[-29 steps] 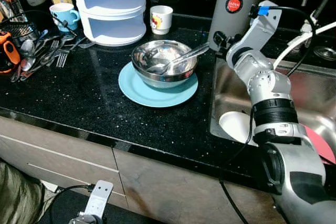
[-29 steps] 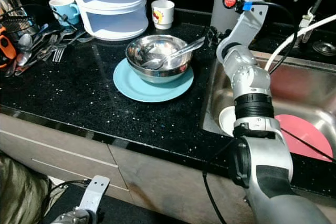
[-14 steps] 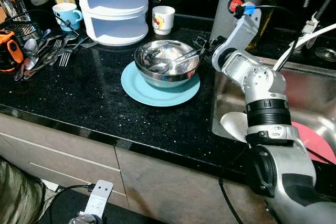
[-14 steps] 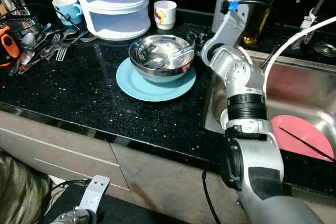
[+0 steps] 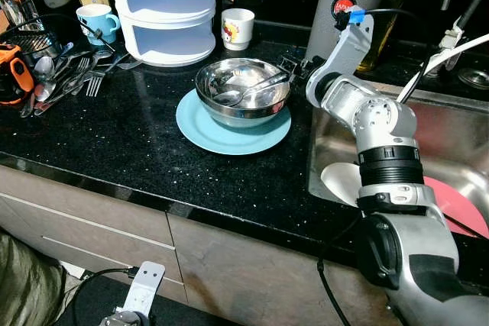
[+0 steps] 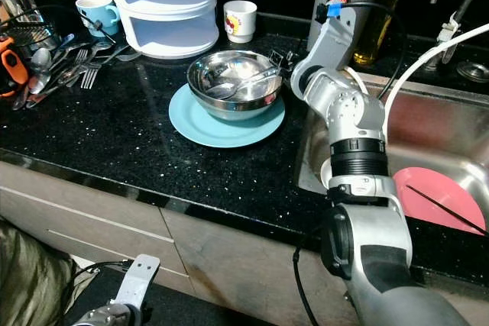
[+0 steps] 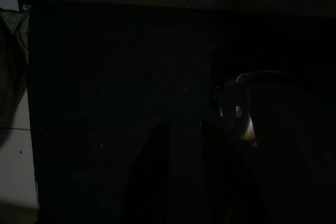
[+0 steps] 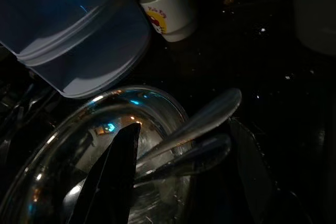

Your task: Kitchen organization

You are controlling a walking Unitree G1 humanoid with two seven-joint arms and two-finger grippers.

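The right gripper (image 5: 294,65) is at the rim of the steel bowl (image 5: 243,91), on the side nearest the sink (image 5: 451,131). Its fingers (image 8: 113,174) are spread open, one on each side of the spoon handles, and they do not squeeze anything. Two spoons (image 5: 248,91) lie in the bowl with their handles sticking out over the rim toward the gripper. The bowl sits on a blue plate (image 5: 229,124) in the middle of the black counter (image 5: 114,143). Behind the bowl, near the back edge of the counter, stand a white cup (image 5: 238,28) and a stack of clear tubs (image 5: 162,9). A blue mug (image 5: 95,22) stands by the tubs. Forks and spoons (image 5: 72,75) lie in a heap near the left edge of the counter. A white dish (image 5: 342,183) and a pink plate (image 6: 435,198) lie in the sink. The left gripper (image 5: 140,299) hangs low in front of the cupboards, and it is too dark to tell if it is open.
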